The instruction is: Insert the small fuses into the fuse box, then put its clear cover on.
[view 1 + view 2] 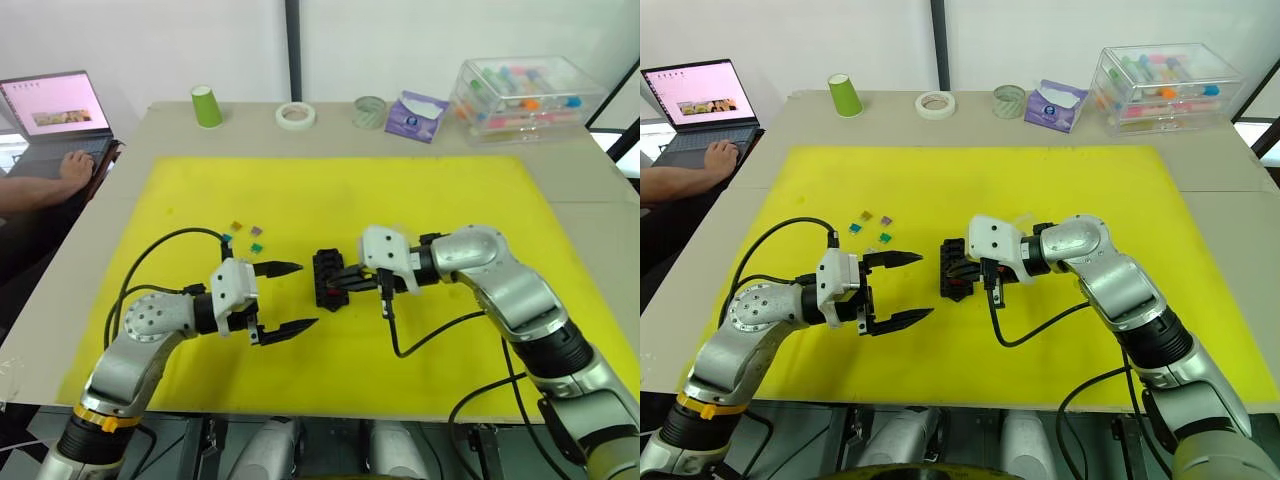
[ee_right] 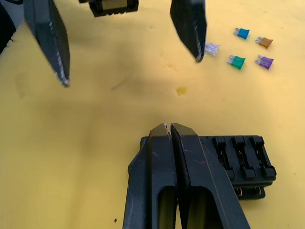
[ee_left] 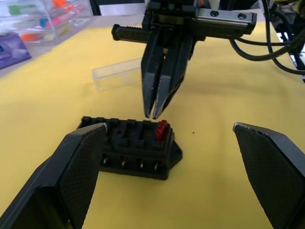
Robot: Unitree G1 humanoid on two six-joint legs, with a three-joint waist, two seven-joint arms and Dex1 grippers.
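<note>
The fuse box [image 1: 330,279] sits near the middle of the yellow mat [image 1: 400,190], between the two grippers, with bare mat on every side of it and the mat's edges well away. One red fuse [image 3: 161,130] stands in a slot at one end of its top face; the other slots visible in the wrist views look unfilled.

The right gripper [image 3: 156,110] hangs just above the box with its two fingers pressed together, tips pointing down just beside the red fuse; nothing can be seen between them, and whether the tips touch the fuse cannot be told.

The left gripper [image 1: 292,297] is spread wide and holds nothing. Its tips point toward the box from the robot's left, with a short strip of bare mat between them and the box.

The loose fuses [image 1: 246,237], blue, green, brown, purple and a pale one, lie scattered on the mat just beyond the left gripper, away from the robot, apart from one another.

The cover [image 3: 117,74] lies on the mat behind the right gripper, beyond the box from the left gripper.
</note>
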